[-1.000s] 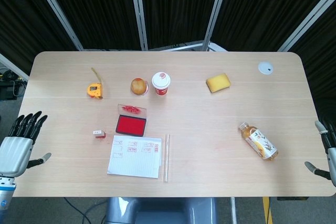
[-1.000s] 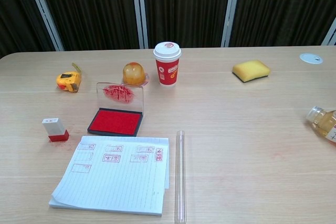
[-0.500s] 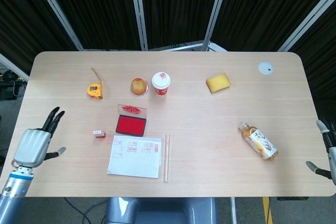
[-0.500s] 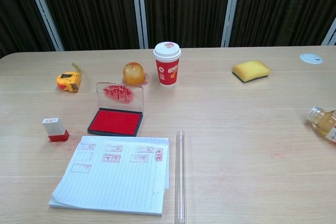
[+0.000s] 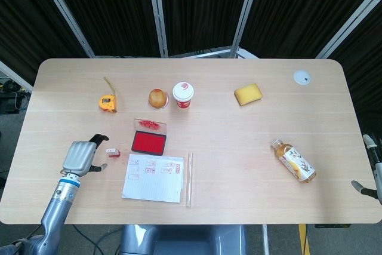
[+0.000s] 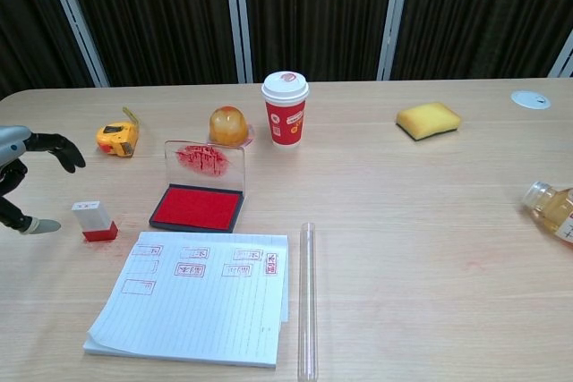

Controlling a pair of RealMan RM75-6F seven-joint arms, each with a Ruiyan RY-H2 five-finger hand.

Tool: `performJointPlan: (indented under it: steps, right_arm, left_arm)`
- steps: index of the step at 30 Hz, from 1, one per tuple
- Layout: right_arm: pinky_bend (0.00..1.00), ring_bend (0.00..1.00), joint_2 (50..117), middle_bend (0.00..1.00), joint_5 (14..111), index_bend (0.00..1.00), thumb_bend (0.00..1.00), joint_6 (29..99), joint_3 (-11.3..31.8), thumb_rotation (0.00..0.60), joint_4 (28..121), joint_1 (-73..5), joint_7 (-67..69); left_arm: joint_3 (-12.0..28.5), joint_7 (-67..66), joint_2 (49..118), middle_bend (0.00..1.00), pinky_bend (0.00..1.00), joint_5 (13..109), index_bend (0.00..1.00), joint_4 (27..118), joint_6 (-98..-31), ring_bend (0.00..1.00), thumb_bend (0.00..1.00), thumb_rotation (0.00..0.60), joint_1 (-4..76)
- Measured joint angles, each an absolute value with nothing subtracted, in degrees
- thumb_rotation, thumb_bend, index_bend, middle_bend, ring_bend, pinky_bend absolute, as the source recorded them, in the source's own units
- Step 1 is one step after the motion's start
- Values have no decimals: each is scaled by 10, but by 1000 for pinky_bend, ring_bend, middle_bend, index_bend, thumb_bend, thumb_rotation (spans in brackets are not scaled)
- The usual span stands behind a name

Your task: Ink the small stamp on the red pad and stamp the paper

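The small stamp (image 5: 111, 151) (image 6: 93, 220), white on a red base, stands upright on the table left of the red ink pad (image 5: 148, 142) (image 6: 197, 207), whose clear lid stands raised behind it. The lined paper (image 5: 153, 177) (image 6: 194, 295) with several red stamp marks lies in front of the pad. My left hand (image 5: 81, 156) (image 6: 21, 176) hovers open just left of the stamp, fingers curved toward it, not touching. My right hand (image 5: 372, 168) shows only at the right edge of the head view, open and far from everything.
A clear tube (image 6: 307, 299) lies along the paper's right side. At the back are a yellow tape measure (image 6: 117, 138), an orange fruit (image 6: 228, 124), a red paper cup (image 6: 285, 109) and a yellow sponge (image 6: 428, 120). A tea bottle (image 5: 293, 160) lies right.
My left hand has moved in from the table's left edge to just beside the small stamp, entering the chest view. The right hand has barely shifted.
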State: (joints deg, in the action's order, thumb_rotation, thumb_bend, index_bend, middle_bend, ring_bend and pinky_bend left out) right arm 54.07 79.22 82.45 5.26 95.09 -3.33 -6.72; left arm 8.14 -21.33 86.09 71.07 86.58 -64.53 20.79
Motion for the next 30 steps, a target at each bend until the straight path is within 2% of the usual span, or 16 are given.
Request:
performJointPlan:
  steps: [6, 30]
  right_arm:
    - [0, 0, 544, 0, 788, 0, 0, 823, 53, 600, 947, -34, -71]
    - [0, 0, 548, 0, 776, 0, 0, 816, 55, 600, 936, -36, -71]
  left_arm:
    - [83, -202, 885, 359, 875, 704, 331, 819, -638, 806, 225, 600, 218]
    - [84, -199, 937, 439, 875, 679, 385, 753, -617, 805, 235, 600, 248]
